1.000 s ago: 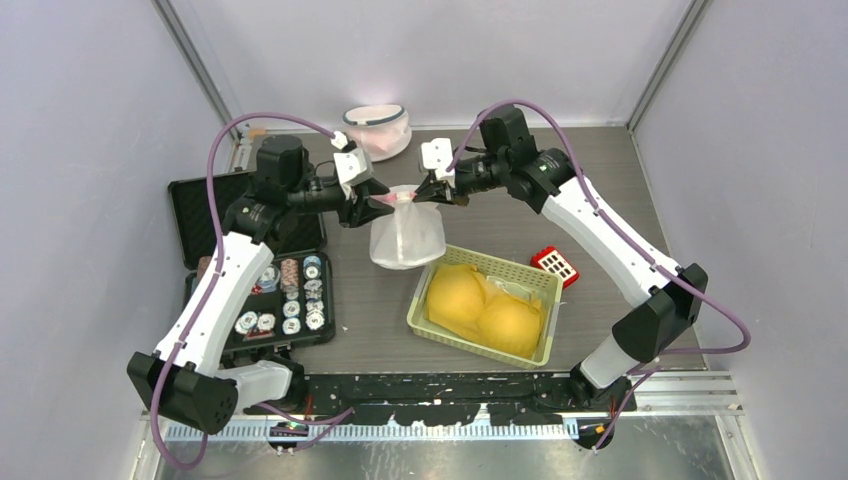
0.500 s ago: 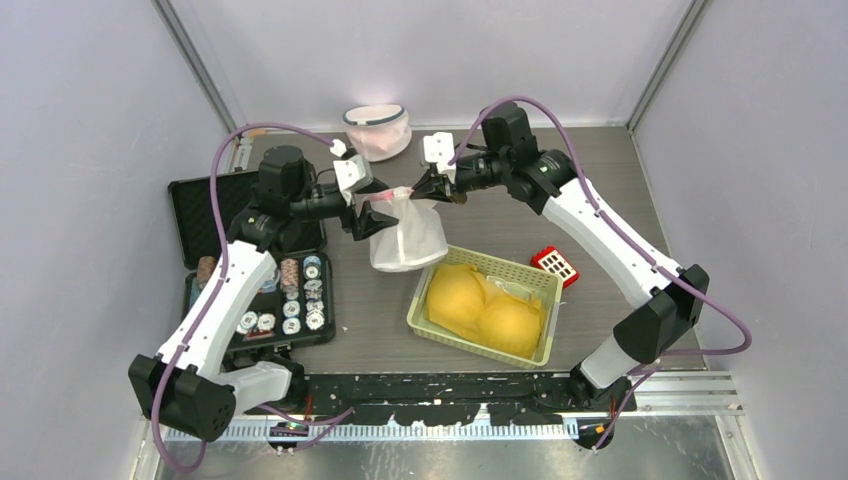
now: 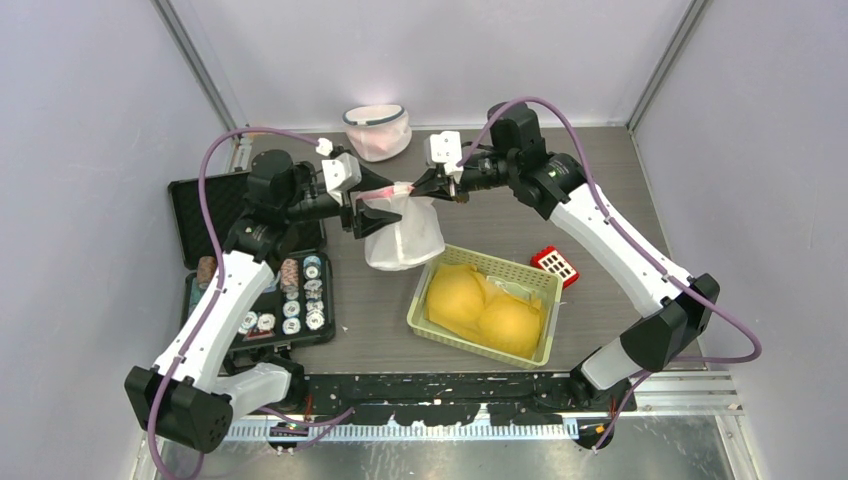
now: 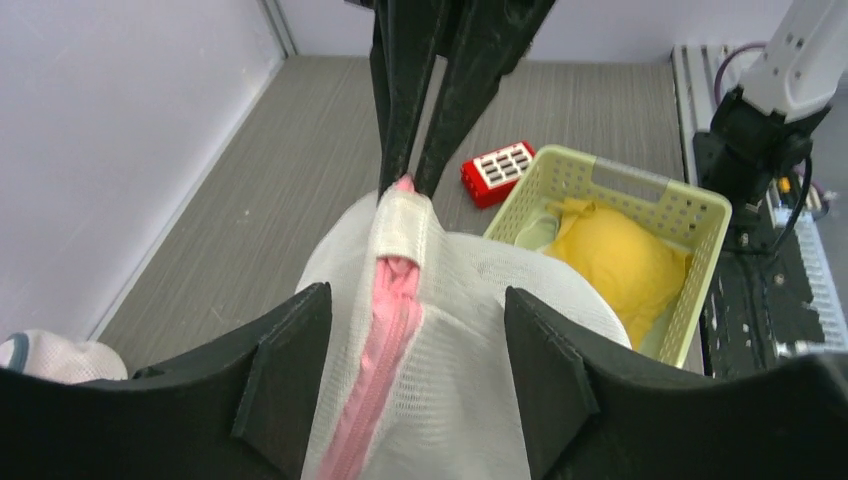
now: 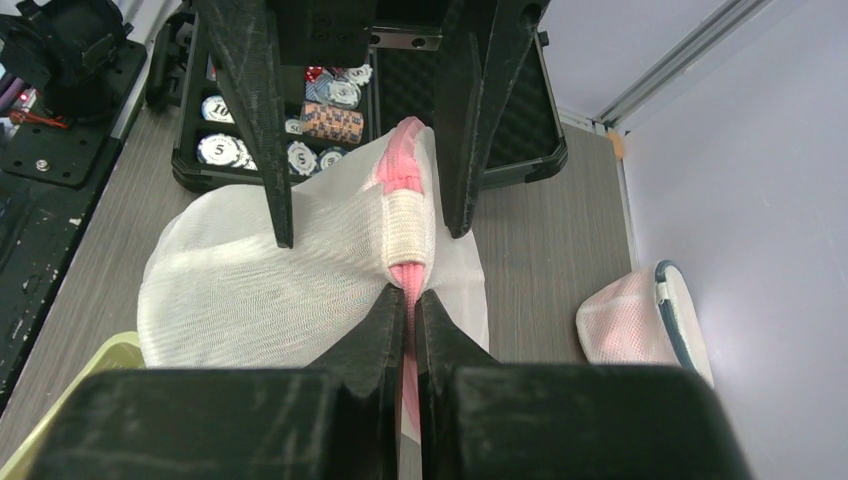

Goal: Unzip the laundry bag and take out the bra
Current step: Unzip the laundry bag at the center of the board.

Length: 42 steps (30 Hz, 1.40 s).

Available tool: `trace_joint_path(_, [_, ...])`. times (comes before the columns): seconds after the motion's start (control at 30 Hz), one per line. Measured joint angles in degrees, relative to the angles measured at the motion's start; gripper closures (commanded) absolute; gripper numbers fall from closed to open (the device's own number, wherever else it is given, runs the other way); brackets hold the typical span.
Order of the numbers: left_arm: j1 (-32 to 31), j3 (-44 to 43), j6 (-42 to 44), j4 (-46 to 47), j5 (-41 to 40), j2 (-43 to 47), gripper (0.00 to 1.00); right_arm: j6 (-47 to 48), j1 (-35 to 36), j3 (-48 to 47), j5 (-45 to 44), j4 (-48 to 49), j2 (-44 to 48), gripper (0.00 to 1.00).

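A white mesh laundry bag (image 3: 405, 232) with a pink zipper (image 4: 385, 340) hangs above the table's middle. My right gripper (image 3: 420, 190) is shut on the pink zipper end at the bag's top edge (image 5: 410, 295). From the left, my left gripper (image 3: 372, 205) stands open, one finger on each side of the zipper strip without pinching it (image 4: 415, 310). What is inside the held bag does not show. A yellow padded bra (image 3: 485, 305) lies in the basket.
The pale green basket (image 3: 540, 280) sits just right of the hanging bag. A red block (image 3: 555, 263) lies beyond it. An open black case of poker chips (image 3: 290, 295) is at the left. A second mesh bag with pink contents (image 3: 378, 130) stands at the back.
My left gripper opened and released the bag's top edge. The right gripper kept its grip and the bag stayed in about the same place.
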<state>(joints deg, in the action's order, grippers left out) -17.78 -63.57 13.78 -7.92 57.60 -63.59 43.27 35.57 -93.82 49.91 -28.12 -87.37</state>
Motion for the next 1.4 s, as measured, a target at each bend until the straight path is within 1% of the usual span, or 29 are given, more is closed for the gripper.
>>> trace_joint_path(0.1, [0.0, 0.0, -2.32, 1.79, 0.04, -0.13, 0.5, -0.39, 0.0, 0.0, 0.26, 0.48, 0.04, 0.99])
trace_joint_path(0.17, [0.0, 0.0, -3.43, 2.38, 0.0, -0.24, 0.59, -0.52, 0.0, 0.09, 0.35, 0.74, 0.04, 0.99])
trace_joint_path(0.2, [0.0, 0.0, -3.69, 2.49, -0.02, -0.26, 0.66, -0.57, 0.0, 0.15, 0.35, 0.76, 0.13, 0.99])
trace_joint_path(0.23, [0.0, 0.0, -3.96, 2.49, -0.11, -0.26, 0.75, -0.59, 0.0, 0.35, 0.37, 0.83, 0.22, 0.99])
trace_joint_path(0.27, [0.0, 0.0, -3.96, 2.38, -0.15, -0.26, 0.79, -0.59, 0.0, 0.68, 0.37, 0.87, 0.44, 0.99])
trace_joint_path(0.3, [0.0, 0.0, -3.41, 2.1, -0.17, -0.26, 0.8, -0.59, 0.0, 1.03, 0.37, 0.87, 0.68, 0.99])
trace_joint_path(0.43, [-0.02, 0.0, 0.07, -0.55, -0.61, 0.0, 0.74, -0.15, 0.0, 1.9, 0.31, 0.24, 1.38, 0.99])
trace_joint_path(0.47, [-0.11, 0.0, 0.9, -1.53, -0.7, 0.24, 0.77, 0.09, 0.02, 1.95, 0.31, -0.28, 1.51, 0.99])
trace_joint_path(0.5, [-0.17, 0.0, 1.99, -2.54, -0.83, 0.59, 0.89, 0.44, 0.04, 1.99, 0.28, -0.9, 1.64, 0.99])
trace_joint_path(0.53, [-0.17, 0.0, 2.71, -3.32, -0.83, 0.9, 0.99, 0.63, 0.11, 2.01, 0.31, -1.14, 1.75, 0.97])
trace_joint_path(0.57, [-0.17, -0.04, 3.78, -4.31, -0.76, 1.29, 1.0, 0.9, 0.24, 2.03, 0.26, -1.51, 1.9, 0.9])
trace_joint_path(0.63, [-0.22, -0.22, 5.33, -5.57, -0.52, 1.6, 1.0, 0.98, 0.5, 2.23, 0.24, -2.08, 2.29, 0.64])
trace_joint_path(0.67, [-0.22, -0.48, 5.95, -6.16, -0.28, 1.62, 1.0, 0.81, 0.59, 2.23, 0.24, -2.29, 2.49, 0.54])
trace_joint_path(0.7, [-0.22, -0.79, 6.27, -6.88, -0.11, 1.6, 1.0, 0.39, 0.63, 2.23, 0.33, -2.38, 2.64, 0.48])
trace_joint_path(0.97, [-0.22, -1.14, 5.9, -8.59, 2.29, 1.57, 1.0, -3.19, 0.59, 2.51, 1.49, -0.17, 4.26, 0.4])
trace_joint_path(1.17, [-0.22, -1.16, 3.98, -7.74, 2.49, 1.57, 1.0, -6.14, 0.79, 3.04, 2.27, 1.6, 4.26, 0.38])
trace_joint_path(1.27, [-0.22, -1.16, 1.75, -5.99, 2.51, 1.57, 1.0, -7.37, 1.18, 3.91, 2.29, 3.02, 4.26, 0.39])
trace_joint_path(1.3, [-0.22, -1.16, 1.27, -5.38, 2.54, 1.57, 1.0, -7.8, 1.25, 4.46, 2.29, 3.65, 4.26, 0.42])
trace_joint_path(1.33, [-0.22, -1.16, 0.92, -4.94, 2.56, 1.57, 1.0, -8.15, 1.31, 4.81, 2.29, 4.04, 4.26, 0.46])
trace_joint_path(1.4, [-0.22, -1.16, 0.07, -4.31, 2.64, 1.57, 1.0, -8.7, 1.51, 5.51, 2.27, 4.79, 4.26, 0.49])
